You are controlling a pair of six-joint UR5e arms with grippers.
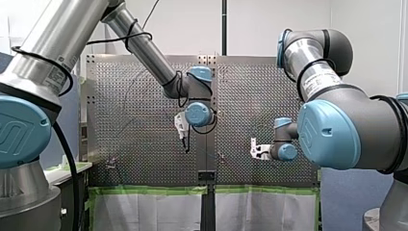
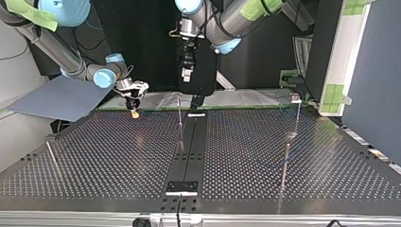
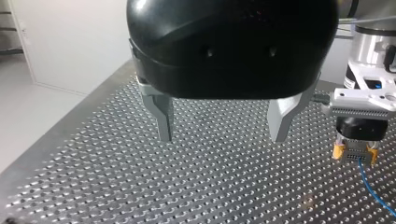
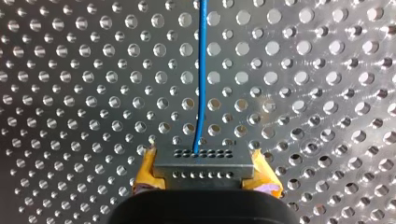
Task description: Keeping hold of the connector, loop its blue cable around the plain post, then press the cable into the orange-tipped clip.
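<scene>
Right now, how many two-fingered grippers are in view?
2. My left black metal-fingered gripper hangs open above the perforated metal table; my right yellow-padded gripper is shut on the grey connector.

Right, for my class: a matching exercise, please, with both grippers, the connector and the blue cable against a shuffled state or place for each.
1 my left gripper
2 my right gripper
3 connector
4 blue cable

A runs ahead from the connector over the table
B open, empty
C shut on the connector
D between yellow pads

Pairs: 1-B, 2-C, 3-D, 4-A.
</scene>
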